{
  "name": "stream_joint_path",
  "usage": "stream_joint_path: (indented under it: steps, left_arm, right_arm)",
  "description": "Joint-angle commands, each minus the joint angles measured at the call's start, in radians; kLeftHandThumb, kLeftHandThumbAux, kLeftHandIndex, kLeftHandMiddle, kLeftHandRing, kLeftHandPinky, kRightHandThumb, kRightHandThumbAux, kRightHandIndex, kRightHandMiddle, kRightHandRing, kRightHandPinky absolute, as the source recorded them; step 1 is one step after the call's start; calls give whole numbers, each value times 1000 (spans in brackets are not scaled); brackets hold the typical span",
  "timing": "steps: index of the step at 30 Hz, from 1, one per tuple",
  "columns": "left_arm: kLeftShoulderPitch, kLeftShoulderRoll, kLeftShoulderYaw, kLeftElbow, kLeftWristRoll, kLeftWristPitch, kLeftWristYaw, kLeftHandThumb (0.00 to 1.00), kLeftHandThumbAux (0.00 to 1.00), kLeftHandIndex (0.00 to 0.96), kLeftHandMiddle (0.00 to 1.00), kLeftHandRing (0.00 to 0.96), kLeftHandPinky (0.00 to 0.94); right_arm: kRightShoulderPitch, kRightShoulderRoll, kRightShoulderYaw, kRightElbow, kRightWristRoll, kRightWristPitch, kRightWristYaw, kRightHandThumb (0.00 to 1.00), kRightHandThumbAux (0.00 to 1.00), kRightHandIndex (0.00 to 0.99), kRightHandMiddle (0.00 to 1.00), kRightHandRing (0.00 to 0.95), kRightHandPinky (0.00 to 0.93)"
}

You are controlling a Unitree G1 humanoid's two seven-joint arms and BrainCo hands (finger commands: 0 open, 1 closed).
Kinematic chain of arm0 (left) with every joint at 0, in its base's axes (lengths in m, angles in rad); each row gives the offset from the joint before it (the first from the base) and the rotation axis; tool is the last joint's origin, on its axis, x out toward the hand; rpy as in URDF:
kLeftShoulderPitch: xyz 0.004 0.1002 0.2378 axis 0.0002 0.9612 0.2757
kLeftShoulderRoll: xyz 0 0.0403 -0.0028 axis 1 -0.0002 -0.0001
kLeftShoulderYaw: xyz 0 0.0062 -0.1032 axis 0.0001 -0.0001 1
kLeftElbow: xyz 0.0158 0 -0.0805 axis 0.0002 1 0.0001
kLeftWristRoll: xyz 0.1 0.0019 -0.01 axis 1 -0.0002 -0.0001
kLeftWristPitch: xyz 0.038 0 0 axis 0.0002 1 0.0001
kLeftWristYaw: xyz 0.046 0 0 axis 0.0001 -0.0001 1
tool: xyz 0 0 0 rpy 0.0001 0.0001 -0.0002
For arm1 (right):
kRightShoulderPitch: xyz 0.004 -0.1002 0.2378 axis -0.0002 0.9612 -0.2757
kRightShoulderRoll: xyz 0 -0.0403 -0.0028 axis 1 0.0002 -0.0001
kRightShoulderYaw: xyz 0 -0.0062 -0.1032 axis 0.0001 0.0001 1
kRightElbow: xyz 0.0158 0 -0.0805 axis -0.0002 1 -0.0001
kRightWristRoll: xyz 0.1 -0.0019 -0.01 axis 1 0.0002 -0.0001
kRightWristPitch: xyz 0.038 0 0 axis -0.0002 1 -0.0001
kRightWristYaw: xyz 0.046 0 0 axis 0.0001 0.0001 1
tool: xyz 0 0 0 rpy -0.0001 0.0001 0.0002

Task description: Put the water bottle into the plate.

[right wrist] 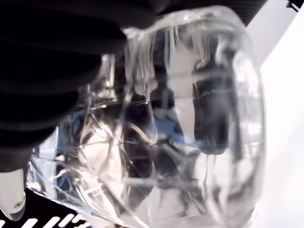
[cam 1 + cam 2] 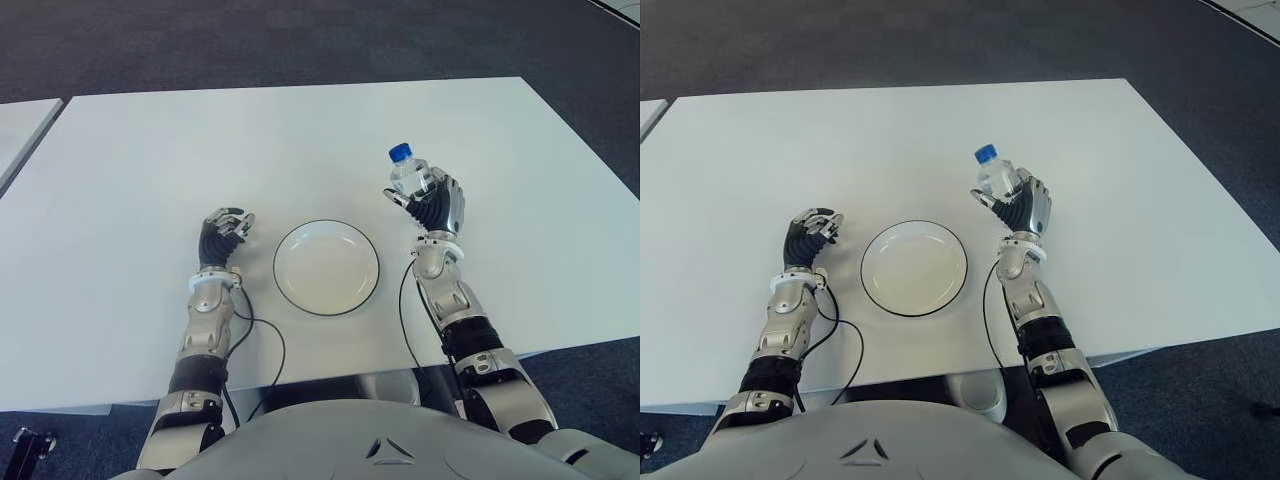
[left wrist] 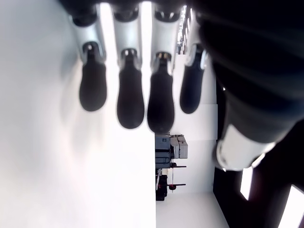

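A clear water bottle (image 2: 408, 174) with a blue cap stands tilted in my right hand (image 2: 432, 204), whose dark fingers are wrapped around its body. The hand is to the right of the plate and a little farther back. In the right wrist view the clear ribbed bottle (image 1: 161, 123) fills the picture, pressed against the palm. A white plate (image 2: 327, 267) with a dark rim lies on the table in front of me, with nothing in it. My left hand (image 2: 225, 230) shows to the left of the plate with loosely curled fingers (image 3: 130, 97) that hold nothing.
The white table (image 2: 300, 140) stretches far back and to both sides. A second table's corner (image 2: 20, 125) shows at the far left. Dark carpet lies beyond. Black cables (image 2: 262, 350) hang from my wrists over the table's near edge.
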Motion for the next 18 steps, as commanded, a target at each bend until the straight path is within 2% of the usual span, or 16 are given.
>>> stream_joint_path:
  steps: [1,4,8,10,14,18]
  left_arm:
    - [37,-9,1,49,-5,55,5,706,714,434,655,642,637]
    - [36,-8,0,50,-1,57,8,706,714,434,656,643,639]
    - [36,-7,0,50,2,64,13,706,714,434,656,641,634]
    - [36,-7,0,50,2,64,14,706,714,434,656,641,632]
    - [36,-7,-1,48,3,64,16,705,714,434,658,641,631]
    - [39,-7,-3,45,2,58,14,706,715,434,663,645,633]
  right_arm:
    - [-2,2,21,-43,-24,-100,-26,703,727,438,881,882,880]
    - [4,1,32,-62,-38,-139,-32,703,727,438,890,888,880]
    - [4,-17,55,-54,-69,-243,-56,703,726,438,899,895,883]
    - [2,-20,57,-46,-77,-267,-63,703,726,437,902,897,885]
    - [-21,-36,96,-11,-157,-391,-157,703,727,437,908,902,893]
    - [-38,-1,180,17,-273,-473,-283,703,729,437,912,905,893]
